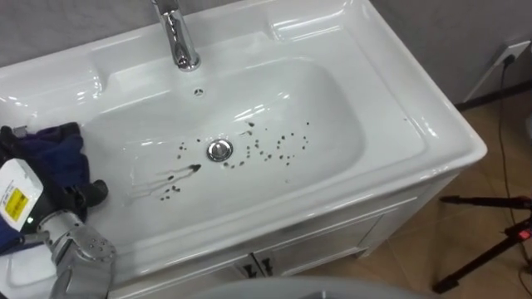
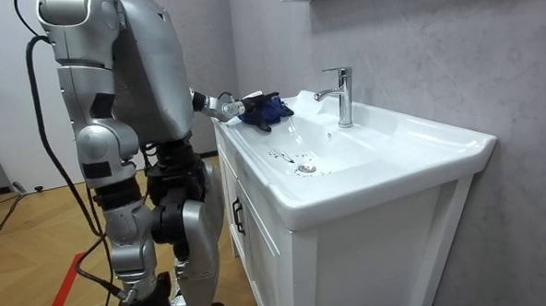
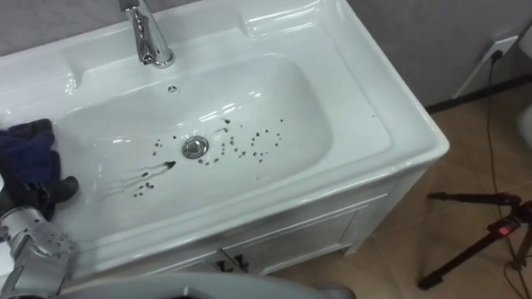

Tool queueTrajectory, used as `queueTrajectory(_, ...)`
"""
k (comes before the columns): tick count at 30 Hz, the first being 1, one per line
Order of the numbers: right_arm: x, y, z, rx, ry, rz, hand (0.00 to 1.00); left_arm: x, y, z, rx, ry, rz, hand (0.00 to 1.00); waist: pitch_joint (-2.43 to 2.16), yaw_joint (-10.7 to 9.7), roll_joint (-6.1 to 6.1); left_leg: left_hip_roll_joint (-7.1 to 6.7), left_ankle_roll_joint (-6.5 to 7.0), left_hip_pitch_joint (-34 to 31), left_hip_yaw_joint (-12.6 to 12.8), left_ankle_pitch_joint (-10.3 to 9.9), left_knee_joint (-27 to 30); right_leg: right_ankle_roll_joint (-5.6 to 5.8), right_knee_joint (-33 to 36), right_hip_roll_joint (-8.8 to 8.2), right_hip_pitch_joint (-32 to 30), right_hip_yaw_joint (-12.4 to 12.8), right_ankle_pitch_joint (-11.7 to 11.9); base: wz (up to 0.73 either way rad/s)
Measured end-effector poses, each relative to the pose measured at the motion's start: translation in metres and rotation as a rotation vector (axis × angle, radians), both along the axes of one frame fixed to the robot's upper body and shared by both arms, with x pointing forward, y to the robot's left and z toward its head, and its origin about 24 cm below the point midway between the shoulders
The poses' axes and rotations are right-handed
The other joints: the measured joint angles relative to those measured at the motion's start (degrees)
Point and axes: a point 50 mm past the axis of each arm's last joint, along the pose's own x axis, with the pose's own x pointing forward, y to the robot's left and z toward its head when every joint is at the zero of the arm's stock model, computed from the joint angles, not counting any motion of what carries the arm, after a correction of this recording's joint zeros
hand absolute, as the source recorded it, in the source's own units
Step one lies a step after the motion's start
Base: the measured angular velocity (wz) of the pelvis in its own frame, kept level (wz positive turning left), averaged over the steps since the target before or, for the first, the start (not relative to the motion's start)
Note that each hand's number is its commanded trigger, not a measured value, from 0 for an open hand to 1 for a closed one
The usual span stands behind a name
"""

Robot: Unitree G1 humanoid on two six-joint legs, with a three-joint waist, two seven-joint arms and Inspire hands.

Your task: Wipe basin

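A white basin [image 1: 399, 108] lies below me with a chrome drain [image 1: 219, 149] at its centre. Dark specks [image 1: 278, 149] are scattered round the drain, and a dark smear [image 1: 170, 176] trails to its left. At the basin's left rim my left hand [image 1: 86, 194] has its dark fingers open against a bunched dark blue cloth [image 1: 51, 148]. In the room view the hand [image 2: 227, 106] is beside the cloth [image 2: 264, 108] at the far end of the basin [image 2: 393, 148], and I stand at its front.
A chrome faucet [image 1: 176, 37] rises at the basin's back edge. A white cabinet [image 2: 259, 255] carries the basin. On the wooden floor to the right stand black tripod legs [image 1: 490, 241], and a cable runs to a wall outlet [image 1: 511, 54].
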Motion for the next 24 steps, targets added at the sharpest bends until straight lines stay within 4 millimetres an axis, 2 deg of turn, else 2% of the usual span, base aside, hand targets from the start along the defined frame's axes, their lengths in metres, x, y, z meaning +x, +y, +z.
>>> queueTrajectory(5, -0.003, -0.003, 0.001, -0.008, 0.025, 0.002, 0.00, -0.005, 0.000, -0.002, 0.003, 0.011, 0.005, 0.00, -0.47, 0.71, 0.28, 0.04, -0.05, 0.15, -0.29, 0.05, -0.06, -0.01, -0.04, 0.06, -0.06, 0.00, 0.01, -0.04)
queueTrajectory(21, 0.004, -0.006, 0.002, -0.013, 0.018, -0.004, 0.00, -0.007, 0.004, -0.008, -0.059, 0.066, 0.005, 0.00, -0.49, 0.72, 0.20, 0.11, -0.31, 0.88, -0.42, 0.22, -0.35, -0.12, -0.12, 0.15, 0.89, -0.12, -0.05, 0.00)
queueTrajectory(24, -0.001, -0.006, 0.003, -0.013, 0.028, -0.019, 0.00, -0.009, 0.005, -0.010, -0.080, 0.086, 0.004, 0.00, -0.54, 0.54, 0.21, 0.14, -0.34, 1.23, -0.08, 0.24, -0.33, -0.22, -0.10, 0.17, 1.09, -0.10, -0.12, -0.01)
